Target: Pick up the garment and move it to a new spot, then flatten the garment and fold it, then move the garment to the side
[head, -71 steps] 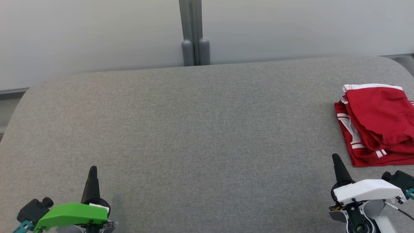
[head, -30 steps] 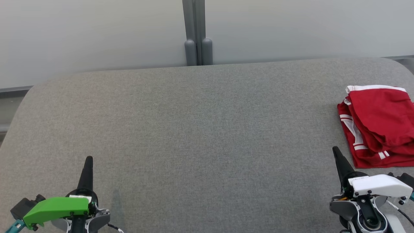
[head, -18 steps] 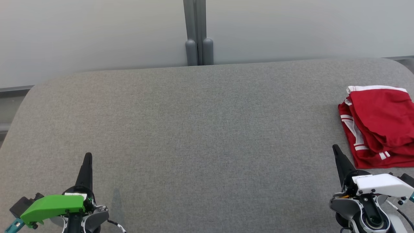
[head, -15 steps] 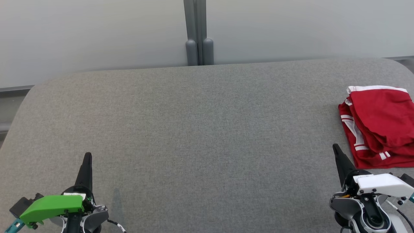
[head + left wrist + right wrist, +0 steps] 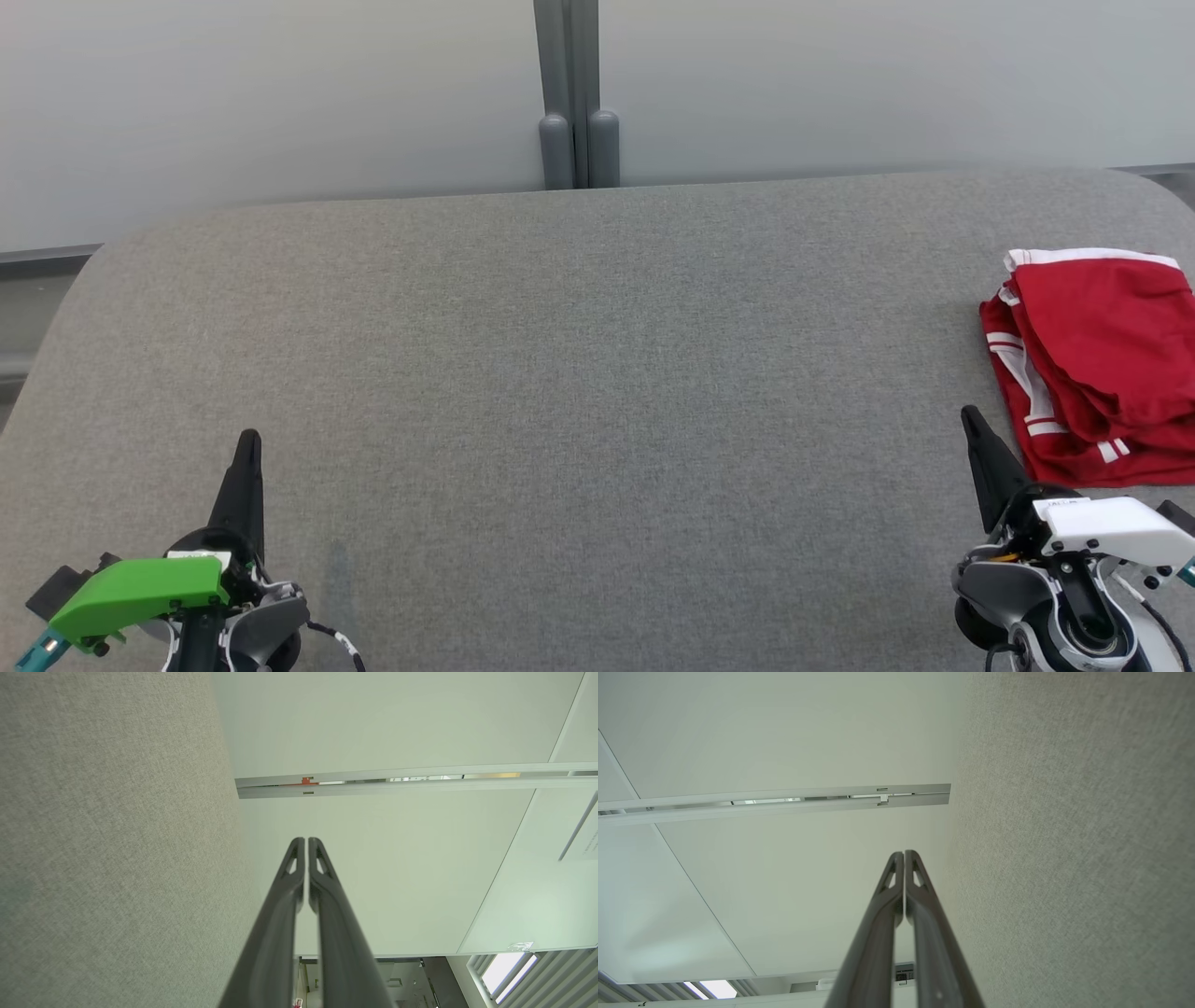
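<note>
Grey padded surface point(image 5: 560, 373) lies bare between your left claw point(image 5: 247, 439) and right claw point(image 5: 970, 415), both pressed together and lately drawn back, while the folded garment point(image 5: 1102, 355) rests just beyond the right claw, so you look finished.

The garment point(image 5: 1102, 355) at the right edge of the head view is bright red, with a white band along its top edge and thin white stripes down its left side and near its lower edge. The padded surface point(image 5: 597, 373) beneath it is mid grey with a fine woven fleck, even across the frame. At the lower left, the left gripper point(image 5: 248, 441) is black, with a vivid green cover point(image 5: 140, 593). At the lower right, the right gripper point(image 5: 971, 417) is black, with a white cover point(image 5: 1111, 527). The wall point(image 5: 280, 93) along the top is pale grey-white, split at top centre by a darker grey post point(image 5: 579, 93). In the left wrist view a small orange-red mark point(image 5: 306, 780) sits on a pale rail point(image 5: 420, 781).
</note>
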`<state>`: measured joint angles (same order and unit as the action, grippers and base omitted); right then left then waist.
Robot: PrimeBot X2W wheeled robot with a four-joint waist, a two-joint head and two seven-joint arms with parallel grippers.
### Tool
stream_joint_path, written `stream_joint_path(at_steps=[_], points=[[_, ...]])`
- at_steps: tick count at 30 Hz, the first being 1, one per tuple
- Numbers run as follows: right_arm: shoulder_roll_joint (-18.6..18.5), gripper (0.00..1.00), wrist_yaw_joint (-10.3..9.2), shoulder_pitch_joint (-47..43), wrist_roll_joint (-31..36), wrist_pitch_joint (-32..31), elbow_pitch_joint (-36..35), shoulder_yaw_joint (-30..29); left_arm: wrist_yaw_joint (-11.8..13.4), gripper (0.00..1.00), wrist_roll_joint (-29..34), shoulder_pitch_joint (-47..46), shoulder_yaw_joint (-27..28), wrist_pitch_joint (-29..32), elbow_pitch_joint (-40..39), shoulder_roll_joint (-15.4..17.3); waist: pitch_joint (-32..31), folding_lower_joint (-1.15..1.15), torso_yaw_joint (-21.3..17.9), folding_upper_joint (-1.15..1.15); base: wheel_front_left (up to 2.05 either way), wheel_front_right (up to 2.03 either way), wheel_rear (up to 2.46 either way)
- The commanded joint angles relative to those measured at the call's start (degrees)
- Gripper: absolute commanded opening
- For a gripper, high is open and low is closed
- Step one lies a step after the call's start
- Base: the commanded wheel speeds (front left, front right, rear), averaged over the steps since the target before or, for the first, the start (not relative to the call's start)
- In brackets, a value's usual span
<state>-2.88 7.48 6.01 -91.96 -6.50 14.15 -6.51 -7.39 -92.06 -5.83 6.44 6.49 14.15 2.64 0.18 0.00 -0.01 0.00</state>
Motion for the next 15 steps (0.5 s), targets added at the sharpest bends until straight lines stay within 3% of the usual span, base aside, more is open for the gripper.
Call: stream_joint_path(at_steps=[1, 15], points=[[0.05, 0.00, 0.02, 0.36, -0.62, -0.25, -0.34, -0.17, -0.18, 0.00, -0.44, -0.71, 0.21, 0.27, -0.23, 0.43, 0.00, 0.00, 0.01, 0.00, 0.00, 0.00, 0.00], [0.02, 0.00, 0.02, 0.35, -0.62, -0.25, -0.32, -0.15, -0.18, 0.00, -0.38, -0.68, 0.20, 0.24, -0.19, 0.43, 0.00, 0.00, 0.01, 0.00, 0.00, 0.00, 0.00]])
